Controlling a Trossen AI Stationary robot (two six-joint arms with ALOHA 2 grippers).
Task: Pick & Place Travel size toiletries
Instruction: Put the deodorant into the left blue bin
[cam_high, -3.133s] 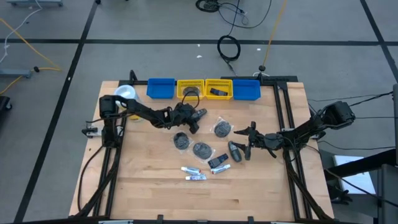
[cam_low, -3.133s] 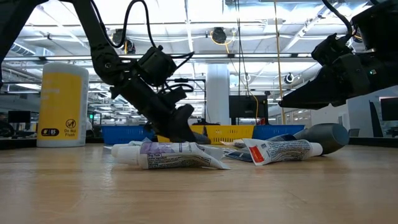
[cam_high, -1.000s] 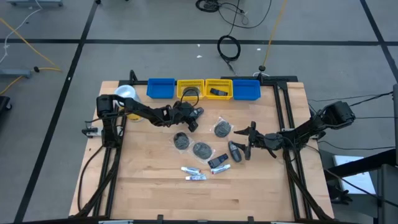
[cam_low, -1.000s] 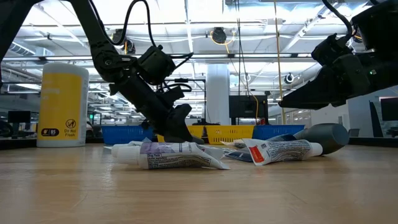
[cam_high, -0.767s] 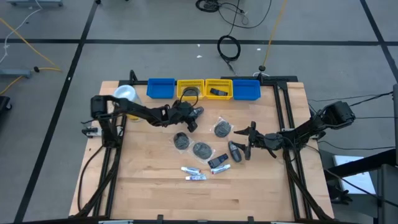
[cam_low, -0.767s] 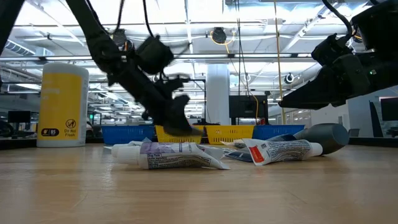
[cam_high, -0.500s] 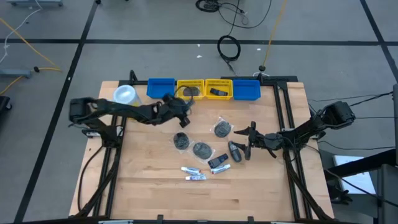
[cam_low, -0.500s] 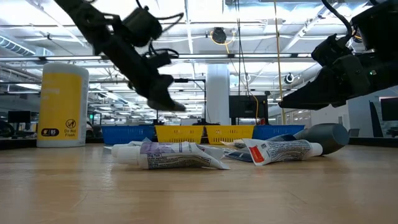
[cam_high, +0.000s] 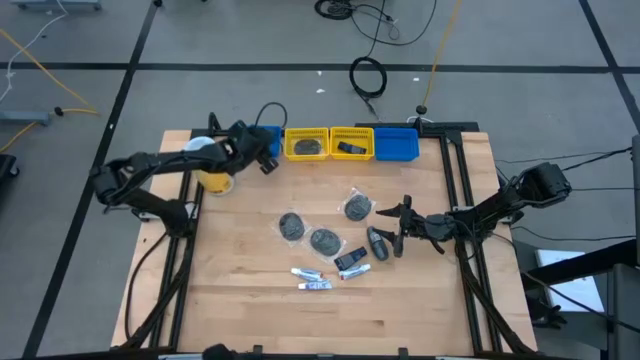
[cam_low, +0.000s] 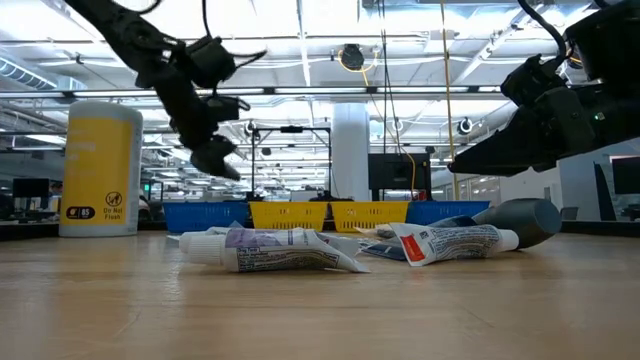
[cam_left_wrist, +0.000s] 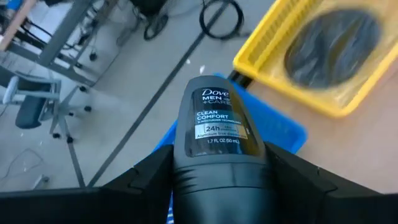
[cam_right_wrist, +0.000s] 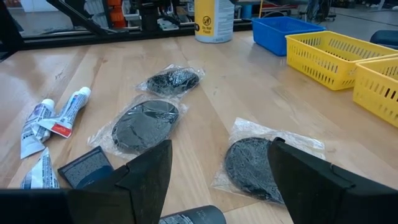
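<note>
My left gripper (cam_high: 263, 153) (cam_low: 216, 157) hangs above the left blue bin (cam_high: 256, 141) (cam_left_wrist: 283, 132), shut on a small dark Dove bottle (cam_left_wrist: 217, 127). My right gripper (cam_high: 392, 222) (cam_right_wrist: 217, 186) is open and low over the table's right part, next to another dark bottle (cam_high: 378, 243) (cam_low: 525, 218). Three wrapped grey discs (cam_high: 291, 225) (cam_high: 323, 240) (cam_high: 357, 208) lie flat on the wood. White tubes (cam_high: 312, 279) (cam_low: 280, 250) and a small dark box (cam_high: 350, 263) lie nearer the front edge. One more disc (cam_high: 306, 146) (cam_left_wrist: 333, 40) sits in a yellow bin. My left gripper pinches the Dove bottle between its two fingers (cam_left_wrist: 152, 180), one on each side of the wide dark end below the label (cam_left_wrist: 217, 177). The bottle lies along the fingers, its labelled end pointing away from the wrist. It is lifted clear, above the blue bin.
A row of bins lines the far edge: blue, two yellow (cam_high: 352, 143), blue (cam_high: 396, 143); the second yellow one holds a dark item. A large yellow canister (cam_high: 210, 165) (cam_low: 100, 170) stands at the far left, close under my left arm. Bare wood lies toward the near edge.
My left gripper has risen from beside the grey discs and swung toward the table's far left corner, passing the yellow bins to a spot over the left blue bin. The right arm has kept still.
</note>
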